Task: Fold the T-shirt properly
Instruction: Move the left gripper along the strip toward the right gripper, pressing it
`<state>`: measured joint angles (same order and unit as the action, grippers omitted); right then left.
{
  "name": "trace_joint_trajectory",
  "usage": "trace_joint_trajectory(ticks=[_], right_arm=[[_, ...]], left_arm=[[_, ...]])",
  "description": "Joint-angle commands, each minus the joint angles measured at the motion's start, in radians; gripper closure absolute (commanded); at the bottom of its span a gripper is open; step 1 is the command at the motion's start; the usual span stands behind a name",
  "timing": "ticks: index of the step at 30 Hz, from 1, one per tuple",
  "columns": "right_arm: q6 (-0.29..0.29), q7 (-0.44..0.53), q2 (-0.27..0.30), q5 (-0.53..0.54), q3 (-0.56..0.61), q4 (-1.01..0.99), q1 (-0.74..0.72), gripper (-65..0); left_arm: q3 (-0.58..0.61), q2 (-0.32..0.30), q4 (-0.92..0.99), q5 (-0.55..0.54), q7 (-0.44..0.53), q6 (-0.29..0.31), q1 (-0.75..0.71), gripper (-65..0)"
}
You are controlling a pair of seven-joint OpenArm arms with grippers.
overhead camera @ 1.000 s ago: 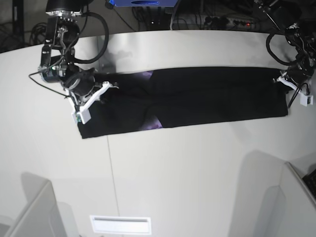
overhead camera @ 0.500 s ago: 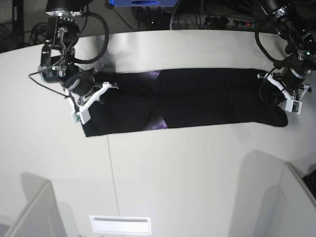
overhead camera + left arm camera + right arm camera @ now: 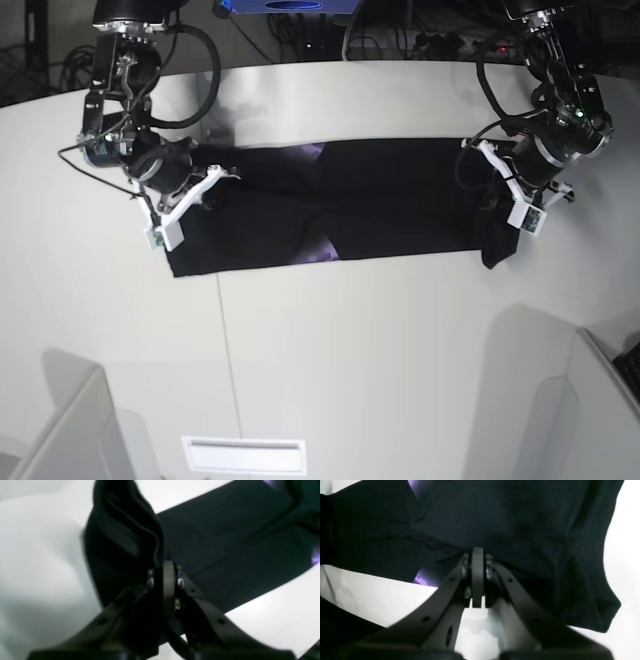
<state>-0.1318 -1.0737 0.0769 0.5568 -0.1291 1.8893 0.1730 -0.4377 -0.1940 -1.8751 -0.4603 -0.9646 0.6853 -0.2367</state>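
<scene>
While the black T-shirt (image 3: 340, 205) lies as a long folded band across the white counter (image 3: 350, 330), the right claw (image 3: 205, 185), at 9 o'clock in the base view, is clamped on the cloth at that end, jaws closed. Purple print (image 3: 325, 252) shows along the folds at centre. At 3 o'clock, the left claw (image 3: 500, 190) pinches the opposite end, jaws closed, with that end raised off the counter and hanging in a bunch (image 3: 125, 537).
</scene>
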Motion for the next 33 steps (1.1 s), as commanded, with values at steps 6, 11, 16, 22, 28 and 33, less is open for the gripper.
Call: trace_joint_trajectory(ticks=[6, 11, 16, 22, 28, 33], right_arm=[[-0.004, 0.017, 0.004, 0.013, -0.004, 0.014, -0.010, 0.0], [-0.004, 0.017, 0.004, 0.012, -0.004, 0.014, -0.011, 0.0], [-0.004, 0.017, 0.004, 0.012, -0.005, 0.013, -0.011, 0.0], [-0.004, 0.017, 0.004, 0.012, -0.005, 0.013, -0.013, 0.0], [-0.004, 0.017, 0.004, 0.012, -0.005, 0.013, -0.016, 0.0], [-0.004, 0.017, 0.004, 0.012, -0.005, 0.013, -0.016, 0.0]], left_arm=[[0.112, -0.003, -0.019, -0.021, 0.026, -0.065, 0.015, 0.0], [0.176, 0.029, -0.014, -0.013, 0.022, -0.083, 0.038, 0.0], [0.227, 0.060, -0.011, -0.013, 0.020, -0.085, 0.052, 0.0], [0.238, 0.087, 0.006, -0.013, 0.019, -0.085, 0.069, 0.0], [0.238, 0.090, 0.035, -0.013, 0.019, -0.085, 0.072, 0.0], [0.238, 0.092, 0.041, -0.013, 0.019, -0.085, 0.072, 0.0]])
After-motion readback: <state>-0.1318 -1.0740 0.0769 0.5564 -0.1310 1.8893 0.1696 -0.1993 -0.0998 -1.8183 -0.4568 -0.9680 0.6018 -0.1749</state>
